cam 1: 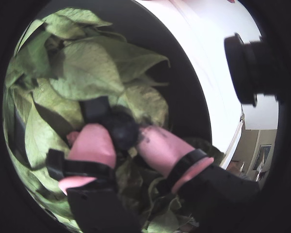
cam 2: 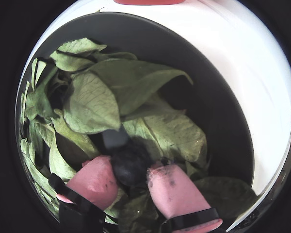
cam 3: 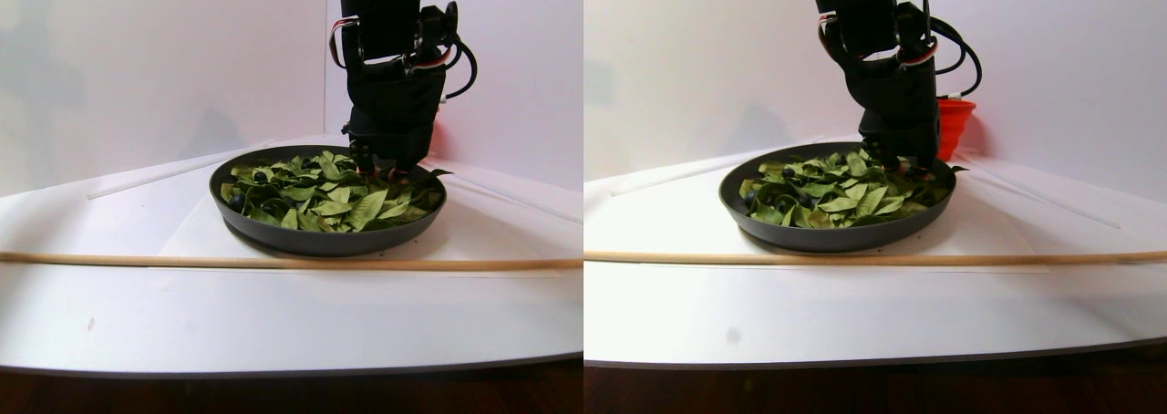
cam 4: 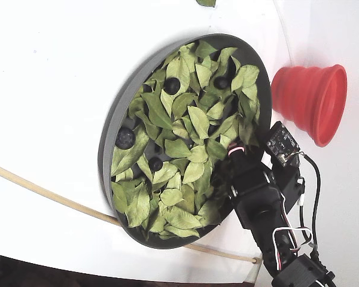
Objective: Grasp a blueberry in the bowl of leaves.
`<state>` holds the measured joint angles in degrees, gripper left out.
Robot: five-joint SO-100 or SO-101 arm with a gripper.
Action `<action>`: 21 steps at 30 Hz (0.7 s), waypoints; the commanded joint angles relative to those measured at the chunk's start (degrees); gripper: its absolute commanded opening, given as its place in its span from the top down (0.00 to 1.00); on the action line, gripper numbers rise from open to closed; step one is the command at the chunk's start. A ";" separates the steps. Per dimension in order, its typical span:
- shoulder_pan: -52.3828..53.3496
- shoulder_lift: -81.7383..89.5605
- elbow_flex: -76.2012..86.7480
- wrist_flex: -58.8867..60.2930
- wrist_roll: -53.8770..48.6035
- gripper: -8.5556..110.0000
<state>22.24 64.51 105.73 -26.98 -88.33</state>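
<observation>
A red cup (cam 4: 311, 101) stands upright on the white table (cam 4: 48, 89), a wooden stick (cam 3: 273, 263) nearby.

Dark blueberry (cam 2: 130, 165) pinched among green leaves (cam 2: 94, 104) in grey bowl (cam 2: 218, 111).

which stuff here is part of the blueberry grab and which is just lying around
Part of the job:
- large round dark grey bowl
- small oval green leaves
- dark round blueberry between the pink pads
- claw

Just lying about:
- red ribbed cup
- thin wooden stick
</observation>
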 commanded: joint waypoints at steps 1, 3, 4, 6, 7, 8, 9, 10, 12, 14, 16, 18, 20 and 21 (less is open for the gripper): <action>1.93 5.54 0.26 -1.14 -0.62 0.84; 2.02 6.15 0.26 -1.14 -0.79 0.84; 2.11 6.50 0.26 -1.14 -0.88 0.84; 2.29 7.12 0.26 -1.14 -0.88 0.84; 2.29 7.47 0.35 -1.14 -0.88 0.84; 2.29 7.73 0.44 -1.14 -0.97 0.84; 2.37 8.09 0.53 -1.14 -1.05 0.84; 2.37 8.35 0.62 -1.05 -1.05 0.84; 2.37 8.96 0.79 -0.88 -1.05 0.85; 2.29 10.72 1.23 0.09 -1.05 0.85; 2.46 12.66 1.41 1.23 -1.14 0.85; 2.55 13.45 1.76 1.41 -1.23 0.85; 2.64 14.15 2.11 1.49 -1.49 0.85; 2.72 14.50 2.20 1.49 -1.49 0.85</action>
<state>22.59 71.19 108.37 -25.49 -89.12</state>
